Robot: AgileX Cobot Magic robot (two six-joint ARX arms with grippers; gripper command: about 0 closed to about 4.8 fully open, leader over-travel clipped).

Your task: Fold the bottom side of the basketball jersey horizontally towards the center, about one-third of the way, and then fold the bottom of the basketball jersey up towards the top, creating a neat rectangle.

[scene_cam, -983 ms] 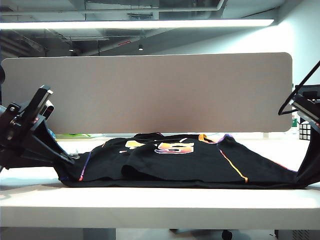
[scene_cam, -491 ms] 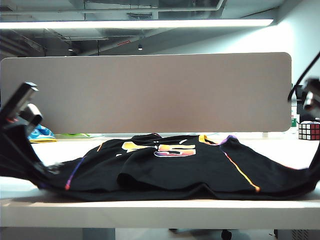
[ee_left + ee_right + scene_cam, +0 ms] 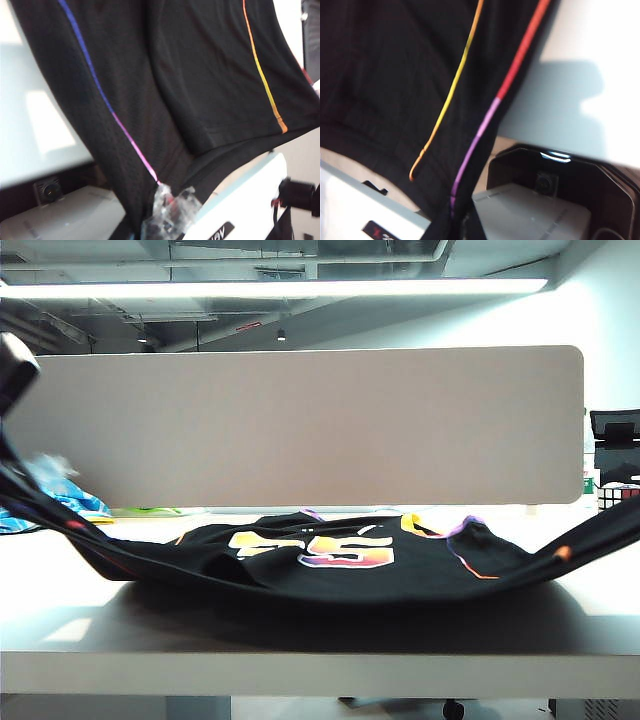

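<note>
The basketball jersey (image 3: 340, 565) spans the white table (image 3: 300, 650) from side to side. Its middle rests on the tabletop; both ends rise off the surface toward the left and right edges of the exterior view. The left gripper (image 3: 167, 220) is clamped on the left end, the right gripper (image 3: 457, 217) on the right end. A partition panel (image 3: 300, 425) stands behind the jersey.

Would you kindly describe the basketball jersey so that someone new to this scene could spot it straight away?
Find the white table before the long grey divider panel. The basketball jersey stretches across it, its near edge lifted at both ends, where the shut left gripper and right gripper hold it. It is black with orange-yellow numerals, unlike the light blue cloth behind.
</note>
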